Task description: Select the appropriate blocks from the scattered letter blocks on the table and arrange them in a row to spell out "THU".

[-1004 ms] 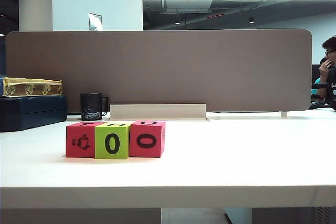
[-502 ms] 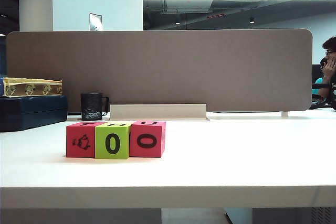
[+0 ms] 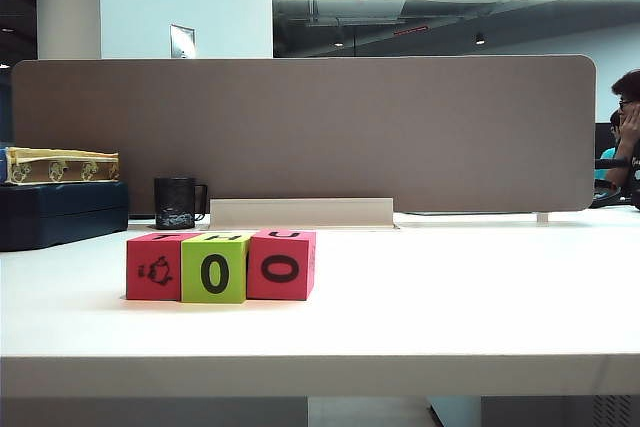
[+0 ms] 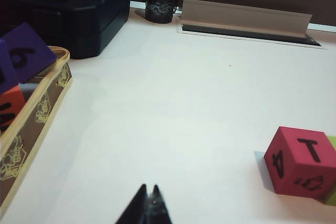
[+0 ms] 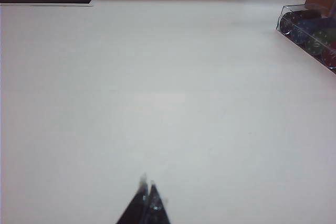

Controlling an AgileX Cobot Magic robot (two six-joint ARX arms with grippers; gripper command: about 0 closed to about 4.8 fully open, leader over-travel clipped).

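Observation:
Three letter blocks stand touching in a row on the white table: a pinkish-red one, a lime green one and another pinkish-red one. Their front faces show a figure, 0 and 0. In the left wrist view the first red block shows a T on top, with a sliver of the green block behind it. My left gripper is shut and empty, hovering over bare table well short of that block. My right gripper is also shut and empty over bare table. Neither gripper shows in the exterior view.
A grey-brown divider panel closes the back. A black mug and a dark case with a patterned box stand at the back left. A patterned tray holds other blocks. A clear box of round pieces lies beside the right arm.

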